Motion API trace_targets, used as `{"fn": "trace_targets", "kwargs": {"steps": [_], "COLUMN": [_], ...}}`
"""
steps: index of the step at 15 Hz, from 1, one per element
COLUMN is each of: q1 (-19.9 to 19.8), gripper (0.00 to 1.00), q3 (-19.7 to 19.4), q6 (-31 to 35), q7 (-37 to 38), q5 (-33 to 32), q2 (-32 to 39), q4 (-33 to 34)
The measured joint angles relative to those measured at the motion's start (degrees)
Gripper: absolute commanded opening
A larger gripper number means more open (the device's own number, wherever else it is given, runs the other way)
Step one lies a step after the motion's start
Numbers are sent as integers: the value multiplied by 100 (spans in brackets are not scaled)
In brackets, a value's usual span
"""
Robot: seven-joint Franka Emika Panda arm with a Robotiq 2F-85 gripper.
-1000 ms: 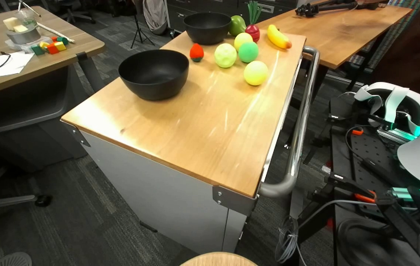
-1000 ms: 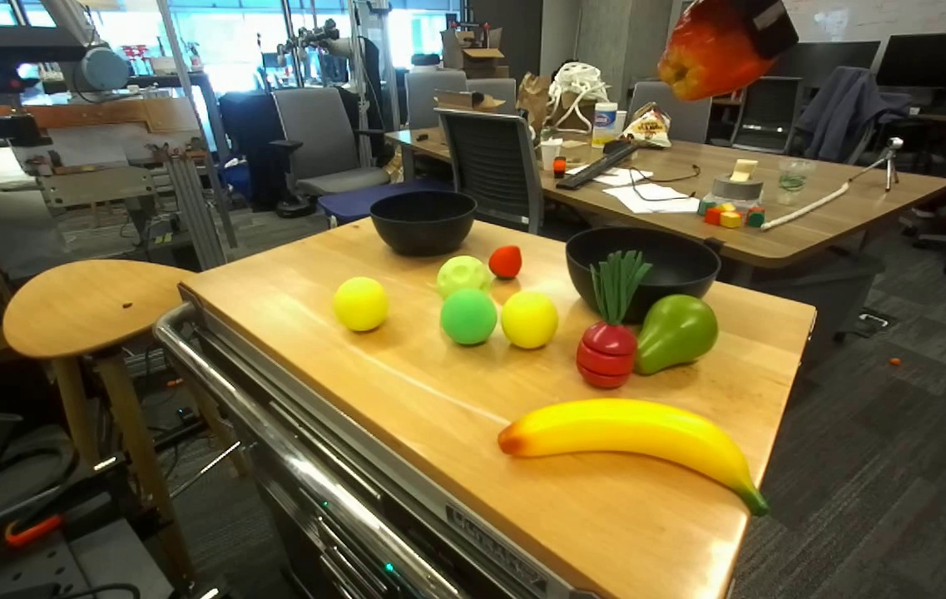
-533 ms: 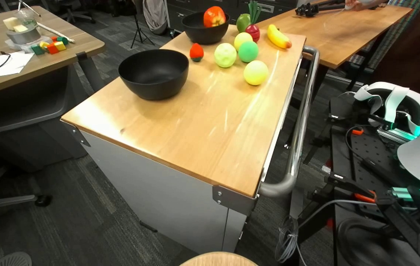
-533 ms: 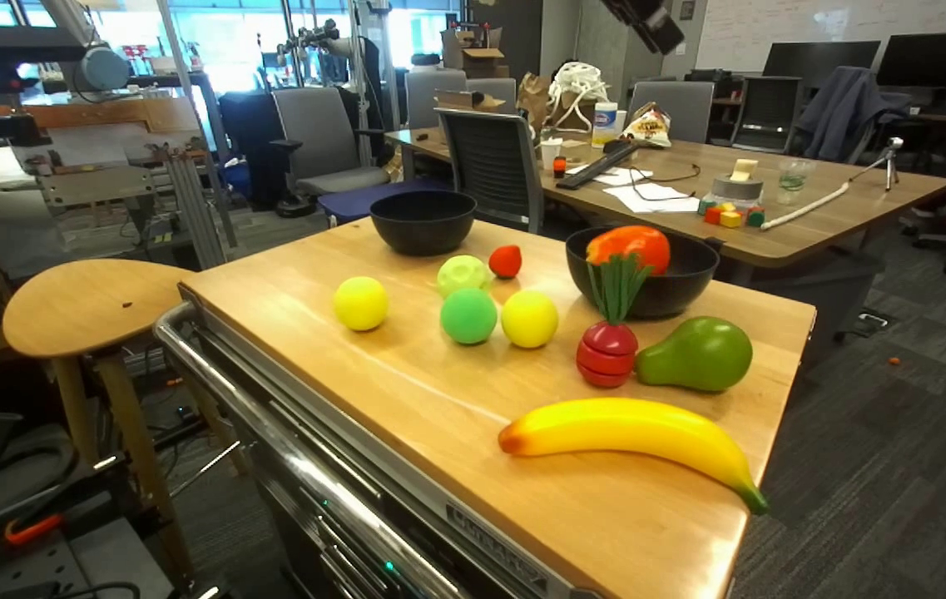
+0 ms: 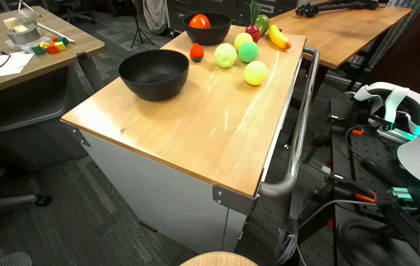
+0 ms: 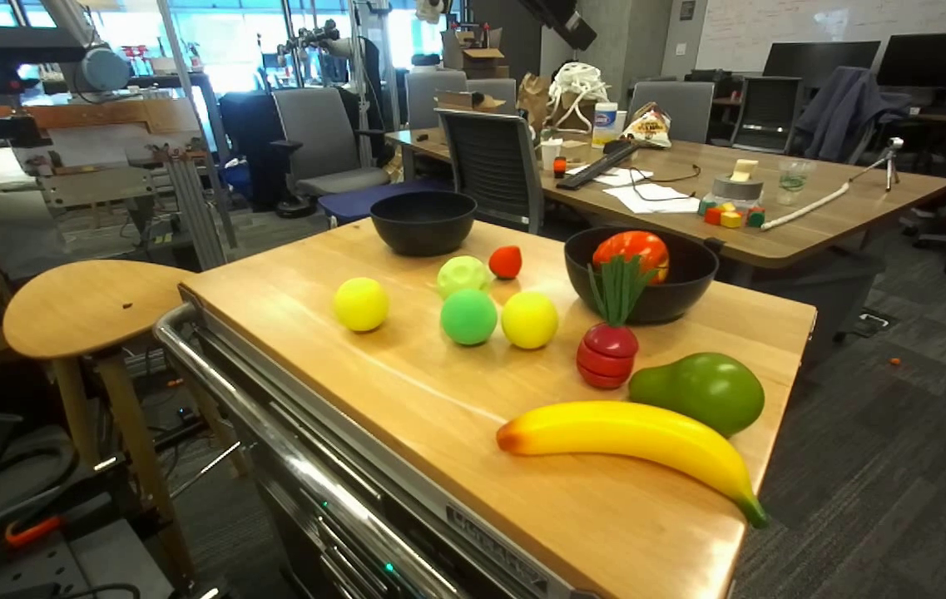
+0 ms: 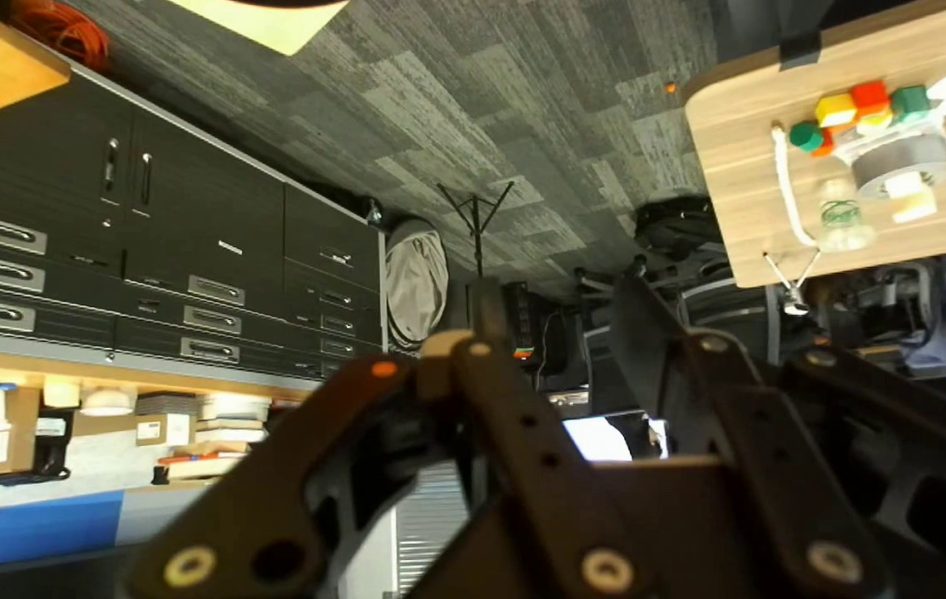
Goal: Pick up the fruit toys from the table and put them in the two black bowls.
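Near the top edge of an exterior view my gripper (image 6: 570, 32) hangs high above the table (image 6: 406, 383). The wrist view shows the gripper (image 7: 560, 291) partly open, a gap between its fingers and nothing held. The red-orange apple (image 6: 632, 254) lies in a black bowl (image 6: 672, 295); the second black bowl (image 5: 154, 75) looks empty. On the table lie a green pear (image 6: 701, 391) right beside the banana (image 6: 622, 428), a red beet toy (image 6: 606, 356) with green leaves, a green ball (image 6: 468, 316), a yellow-green ball (image 6: 463, 276), two yellow balls (image 6: 361, 304) and a red strawberry (image 6: 505, 262).
A metal handle bar (image 5: 302, 122) runs along one side of the table. A round wooden stool (image 6: 98, 304) stands close to it. Behind are a grey chair (image 6: 493, 158) and a desk (image 6: 822, 191) holding blocks and papers.
The apple, up at the gripper a second ago, has dropped into the bowl. The pear has rolled from beside the beet to the banana. My gripper has moved off sideways.
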Motion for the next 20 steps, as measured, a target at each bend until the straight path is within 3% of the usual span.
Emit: {"fn": "trace_targets", "kwargs": {"steps": [4,8,10,16,18,20], "q1": [-99,-105,-103,-98,-75,-49], "gripper": [99,100,100,100,100,100], "q3": [116,196,270,299,366,479], "q6": [353,1610,1888,1867,1467,639], "q7": [-794,-1288,-1369,-1431,-1653,-2163], "q5": [629,744,802,824,1104,1771], "q2": [2,-185,-341,-461,-475,-610], "q4": [-244,-1006,-1350,-1496,-1507,-1472]}}
